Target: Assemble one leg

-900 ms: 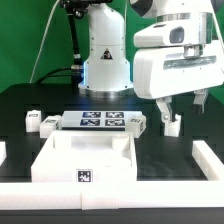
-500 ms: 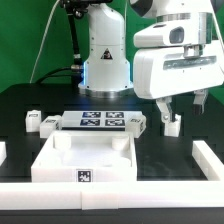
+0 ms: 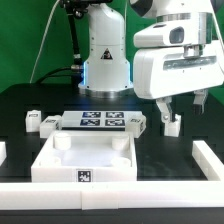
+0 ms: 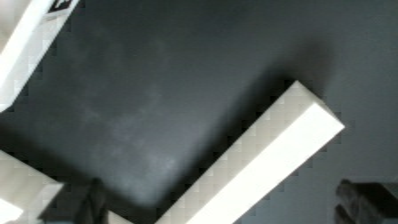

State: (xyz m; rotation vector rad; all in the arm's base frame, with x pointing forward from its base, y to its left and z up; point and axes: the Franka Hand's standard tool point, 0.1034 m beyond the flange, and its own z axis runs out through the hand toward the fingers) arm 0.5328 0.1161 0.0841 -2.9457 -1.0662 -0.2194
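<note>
My gripper point(image 3: 180, 108) hangs at the exterior view's right, jaws spread wide. A white leg point(image 3: 172, 125) lies on the black table by the left finger in the exterior view. In the wrist view the low border wall runs as a long white bar between the two dark fingertips point(image 4: 80, 200), with a gap on each side, so nothing is gripped. Three more small white legs lie near the marker board: two at the exterior view's left point(image 3: 32, 120) point(image 3: 48, 125) and one to its right point(image 3: 137, 121). The large white panel point(image 3: 60, 160) sits at the front centre.
The marker board point(image 3: 103, 120) lies flat behind the panel. The arm's white base point(image 3: 105, 55) stands at the back centre. A low white wall point(image 3: 210, 160) borders the table at the exterior view's right and along the front point(image 3: 120, 197).
</note>
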